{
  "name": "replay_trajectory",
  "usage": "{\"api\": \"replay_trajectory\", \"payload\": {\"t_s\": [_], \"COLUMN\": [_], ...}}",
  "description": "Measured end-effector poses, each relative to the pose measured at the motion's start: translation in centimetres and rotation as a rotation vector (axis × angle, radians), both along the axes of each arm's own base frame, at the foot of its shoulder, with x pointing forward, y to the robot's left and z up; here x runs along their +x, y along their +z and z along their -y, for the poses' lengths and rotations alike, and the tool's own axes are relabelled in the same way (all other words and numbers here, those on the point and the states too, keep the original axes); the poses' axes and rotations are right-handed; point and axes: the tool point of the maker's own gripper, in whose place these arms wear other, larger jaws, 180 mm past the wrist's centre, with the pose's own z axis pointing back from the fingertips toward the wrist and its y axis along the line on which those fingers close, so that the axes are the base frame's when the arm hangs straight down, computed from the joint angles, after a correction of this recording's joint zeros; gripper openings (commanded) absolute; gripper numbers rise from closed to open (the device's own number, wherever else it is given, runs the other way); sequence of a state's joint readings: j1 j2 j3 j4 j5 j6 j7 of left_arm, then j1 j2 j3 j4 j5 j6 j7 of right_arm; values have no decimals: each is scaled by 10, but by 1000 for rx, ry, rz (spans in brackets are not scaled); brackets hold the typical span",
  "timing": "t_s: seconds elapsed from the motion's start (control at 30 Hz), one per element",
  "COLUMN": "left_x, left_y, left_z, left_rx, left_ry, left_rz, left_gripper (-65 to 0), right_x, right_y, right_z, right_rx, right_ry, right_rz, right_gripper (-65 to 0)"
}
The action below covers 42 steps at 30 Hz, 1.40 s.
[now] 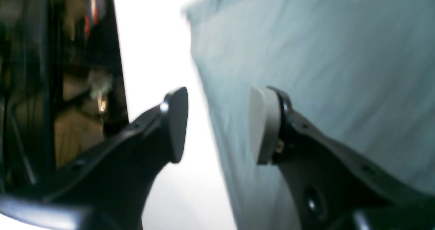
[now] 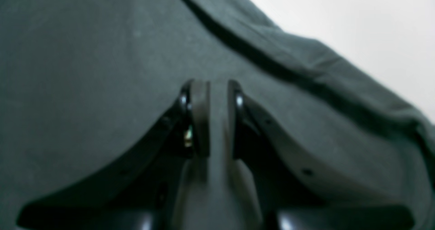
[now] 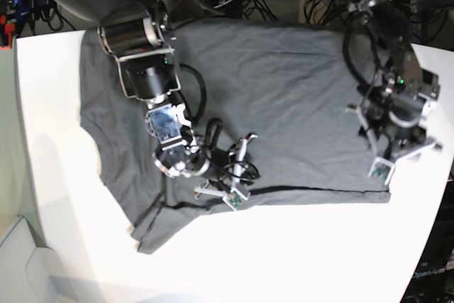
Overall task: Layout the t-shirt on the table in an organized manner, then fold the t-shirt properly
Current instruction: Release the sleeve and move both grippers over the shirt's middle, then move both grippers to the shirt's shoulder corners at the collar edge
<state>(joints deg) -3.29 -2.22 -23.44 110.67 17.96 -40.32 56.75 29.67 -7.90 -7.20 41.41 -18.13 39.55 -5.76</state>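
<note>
Base view, near to far: bare white table [image 3: 284,260] in front, then the t-shirt [image 3: 284,97] lying spread on it, mostly flat, reaching back to the far edge. Its near edge has a thin flap turned over, w/ one loose corner poking out at front left. The right gripper [image 3: 230,193] sits low over that near edge. In the right wrist view its jaws are nearly shut, w/ just a thin bit of grey cloth showing below, not pinched between them, so I think it doesn't have the shirt. The left gripper [image 3: 386,157] is at the shirt's side edge on the other side. In the left wrist view its two pads [image 1: 263,124] stand well apart w/ nothing between them, one over the white table, one over cloth. I think the shirt is light, soft & floppy. It will sag & bunch, not break. Best to grab it at edges & corners, both sides together, & pull gently so it stays flat.
</note>
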Motion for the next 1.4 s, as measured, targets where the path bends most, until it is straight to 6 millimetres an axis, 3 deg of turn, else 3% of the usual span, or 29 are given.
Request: {"api": "replay_trajectory", "payload": {"t_s": [0.07,0.23,0.53,0.6,0.77,0.93,1.03,1.17,1.3,1.4], "left_x": [12,9,9,13,50,52,56,51,25,1], "left_y": [-15,-78,-113,-110,-90,-114,-113,-80,-54,-38], "left_z": [9,19,26,27,37,46,47,35,8,-20], "left_rx": [16,-2,-62,-61,-101,-150,-164,-102,-94,-53], "left_ry": [-33,-55,-89,-94,-135,-149,-143,-112,-26,73], "left_rz": [-55,-235,-289,-280,-178,-237,-236,-173,-115,-110], "left_gripper": [-365,-365,-365,-365,-365,-365,-365,-365,-365,-360], "right_x": [-7,-20,-38,-43,-48,-63,-69,-57,-40,-39], "right_y": [-12,-27,-37,-39,-43,-37,-31,0,26,44], "right_z": [8,15,23,22,21,26,34,68,112,135], "right_rx": [-17,-10,59,75,80,50,-46,-78,-172,-233], "right_ry": [-11,-19,-48,-55,-60,-60,-39,-122,-234,-280], "right_rz": [-23,-48,-54,-61,-76,-42,-11,90,125,143], "right_gripper": [-569,-570,-572,-573,-573,-573,-569,-568,-556,-499]}}
